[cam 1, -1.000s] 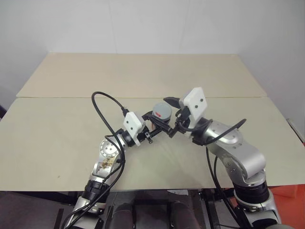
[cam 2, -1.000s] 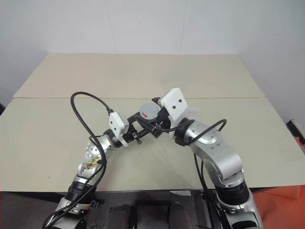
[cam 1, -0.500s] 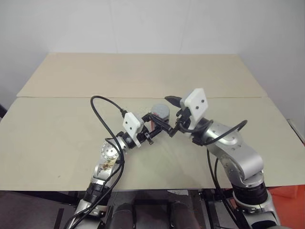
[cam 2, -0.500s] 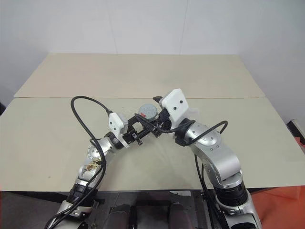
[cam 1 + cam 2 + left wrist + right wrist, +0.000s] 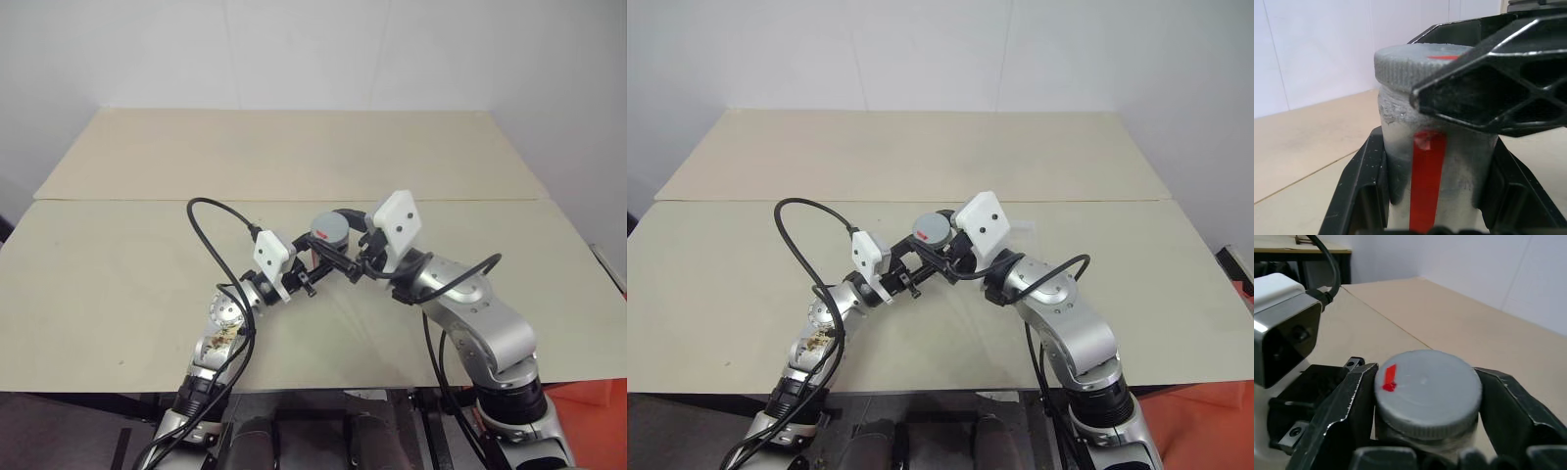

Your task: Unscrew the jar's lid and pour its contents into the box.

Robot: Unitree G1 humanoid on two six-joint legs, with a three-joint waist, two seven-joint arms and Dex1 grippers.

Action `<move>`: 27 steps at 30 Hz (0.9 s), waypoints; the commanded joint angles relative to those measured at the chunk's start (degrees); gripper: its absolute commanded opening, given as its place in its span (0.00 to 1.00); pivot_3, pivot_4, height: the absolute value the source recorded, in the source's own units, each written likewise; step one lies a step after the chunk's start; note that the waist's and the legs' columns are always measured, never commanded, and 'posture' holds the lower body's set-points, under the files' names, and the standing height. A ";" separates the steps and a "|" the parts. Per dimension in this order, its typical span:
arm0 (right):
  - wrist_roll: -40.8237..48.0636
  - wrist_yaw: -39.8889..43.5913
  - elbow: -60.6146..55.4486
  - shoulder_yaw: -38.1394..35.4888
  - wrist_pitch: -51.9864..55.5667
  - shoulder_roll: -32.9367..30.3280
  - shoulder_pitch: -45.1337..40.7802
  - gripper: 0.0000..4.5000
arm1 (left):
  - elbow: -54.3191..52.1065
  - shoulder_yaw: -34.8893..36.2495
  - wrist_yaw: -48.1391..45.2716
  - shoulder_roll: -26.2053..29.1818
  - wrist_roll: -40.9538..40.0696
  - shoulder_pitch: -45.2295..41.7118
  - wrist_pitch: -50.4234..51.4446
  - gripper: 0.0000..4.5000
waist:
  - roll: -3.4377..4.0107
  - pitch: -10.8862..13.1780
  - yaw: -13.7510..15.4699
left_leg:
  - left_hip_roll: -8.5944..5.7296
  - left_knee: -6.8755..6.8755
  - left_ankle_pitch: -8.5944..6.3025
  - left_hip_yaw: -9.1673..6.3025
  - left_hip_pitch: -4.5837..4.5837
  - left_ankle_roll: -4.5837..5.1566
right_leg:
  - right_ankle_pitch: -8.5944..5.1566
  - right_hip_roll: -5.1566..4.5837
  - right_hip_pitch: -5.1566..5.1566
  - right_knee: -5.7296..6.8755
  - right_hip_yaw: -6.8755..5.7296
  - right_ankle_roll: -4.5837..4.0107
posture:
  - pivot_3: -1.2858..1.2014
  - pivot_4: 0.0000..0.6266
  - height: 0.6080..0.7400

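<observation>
Table (image 5: 118,255): pale beige, flat, made of two boards meeting along a seam; lay under both arms.
Left gripper (image 5: 323,257): black two-fingered, reaching in from the left, angled toward the right and slightly upward; clamped tight on the body of the jar, held clear above the table.
Left fingers (image 5: 1359,196): black, pressed against both sides of the jar wall in the left wrist view, below the cap.
Jar (image 5: 1449,171): small silvery-metallic cylinder with a red vertical strip down its side; stood upright between the two grippers, over the near board just this side of the seam.
Lid (image 5: 1427,391): round flat grey screw cap with a ribbed rim and a small red mark on top near one edge; sat on the jar, as wide as the jar.
Right gripper (image 5: 1425,404): black two-fingered, coming in from the right at lid height; jaws set on either side of the lid, one finger against the rim, the other close beside it; firm squeeze or mere contact, cannot tell.
Right finger (image 5: 1488,93): black, open-framed, crossed in front of the lid's edge in the left wrist view.
Box: cannot tell where.
</observation>
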 commanded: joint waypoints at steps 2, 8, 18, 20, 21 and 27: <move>-0.58 -0.19 -0.97 -1.35 -2.22 0.25 -0.70 0.81 | -1.00 -0.01 -0.19 -0.49 -0.57 -0.35 -0.55 0.43 | 0.00 0.00 0.01 | 0.00 0.00 0.00 0.00 0.00 0.00 | 0.00 0.00 0.00 0.00 0.00 0.00 | 0.52 0.24 1.00; -1.75 -0.76 -0.57 -1.16 -2.64 0.59 -0.72 0.81 | -1.08 -0.26 -0.47 -0.58 -0.63 -0.09 -0.40 0.43 | 0.00 0.00 0.01 | 0.00 0.00 0.00 0.00 0.00 0.00 | 0.00 0.00 0.00 -0.01 0.00 0.00 | 0.52 0.24 1.00; -1.89 -0.44 -0.21 -2.09 -3.32 1.95 -0.70 0.67 | -1.07 -0.45 -0.63 -0.41 -0.46 0.19 -0.18 0.43 | 0.00 0.00 0.01 | 0.00 -0.01 0.00 0.00 0.00 0.00 | 0.00 0.00 0.00 -0.02 0.00 0.00 | 0.52 0.24 1.00; -2.02 -0.32 -0.31 -2.04 -3.53 1.87 -0.66 0.62 | -1.02 -0.54 -0.62 -0.41 -0.37 0.26 -0.15 0.43 | 0.00 0.00 0.01 | 0.00 -0.01 0.00 0.00 -0.01 0.00 | 0.00 0.00 0.00 -0.02 0.00 0.00 | 0.52 0.24 1.00; -2.07 -0.24 -0.35 -1.98 -3.58 1.82 -0.67 0.62 | -1.04 -0.59 -0.68 -0.37 -0.39 0.29 -0.08 0.43 | 0.00 0.00 0.01 | 0.00 -0.01 0.00 0.00 -0.01 0.00 | 0.00 0.00 0.00 -0.02 0.00 0.00 | 0.52 0.24 1.00; 1.23 4.04 -0.90 -2.60 -3.76 0.78 -0.57 0.62 | -4.77 -0.80 -4.92 2.74 -3.18 1.78 2.03 0.43 | 0.00 0.00 -0.15 | 0.01 -0.02 0.00 0.00 -0.01 0.00 | 0.00 0.00 -0.02 -0.02 0.00 0.00 | 0.52 0.24 1.00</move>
